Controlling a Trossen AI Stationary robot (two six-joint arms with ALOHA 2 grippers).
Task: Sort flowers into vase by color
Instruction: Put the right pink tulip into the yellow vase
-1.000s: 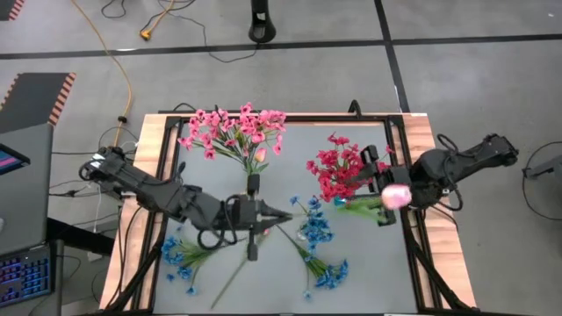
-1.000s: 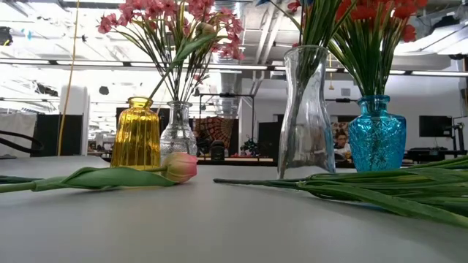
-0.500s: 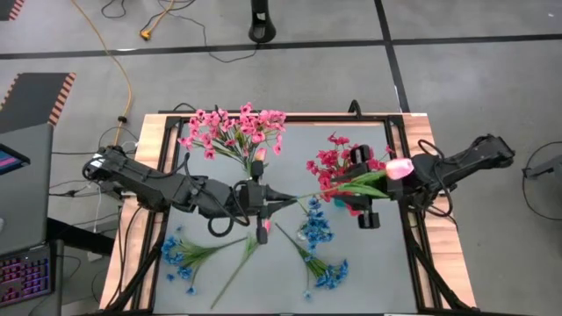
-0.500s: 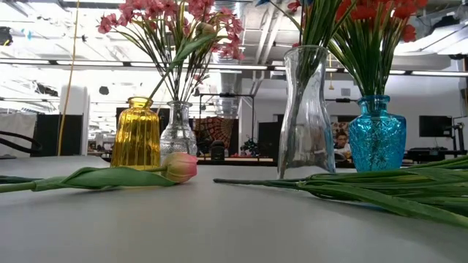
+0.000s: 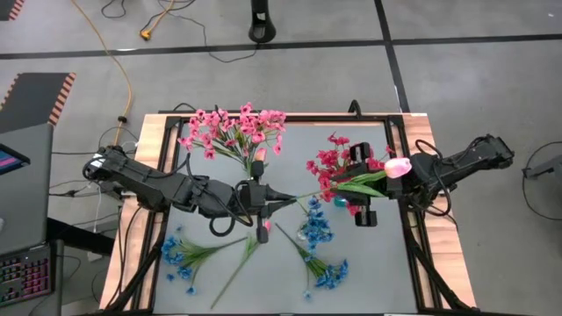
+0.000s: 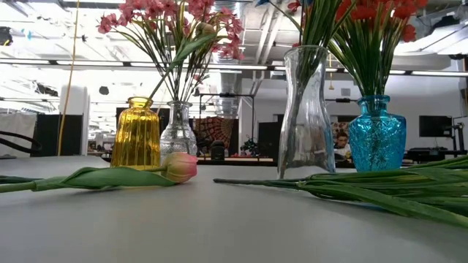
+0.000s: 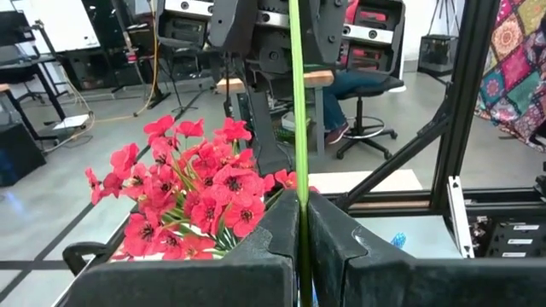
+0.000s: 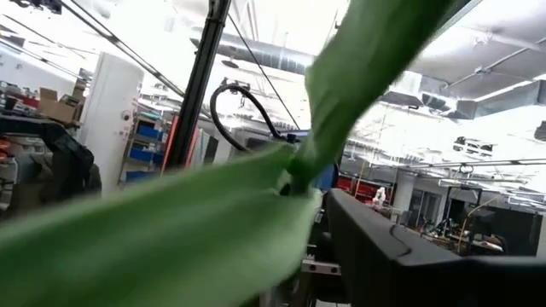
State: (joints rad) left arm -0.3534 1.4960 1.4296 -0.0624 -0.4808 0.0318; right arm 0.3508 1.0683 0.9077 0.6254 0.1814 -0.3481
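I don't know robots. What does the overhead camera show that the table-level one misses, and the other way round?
Only the high view shows the arms: the left gripper is clamped on the stem of a long-stemmed tulip, whose blossom end lies at the right gripper. Only the low view shows the vases from the side: a yellow vase, a tall clear vase and a blue vase. Both show the pink bunch and the red bunch.

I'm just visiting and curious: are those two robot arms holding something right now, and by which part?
Yes, a pink tulip. The left gripper pinches the stem's lower end; the right gripper is closing around it nearer the leaves.
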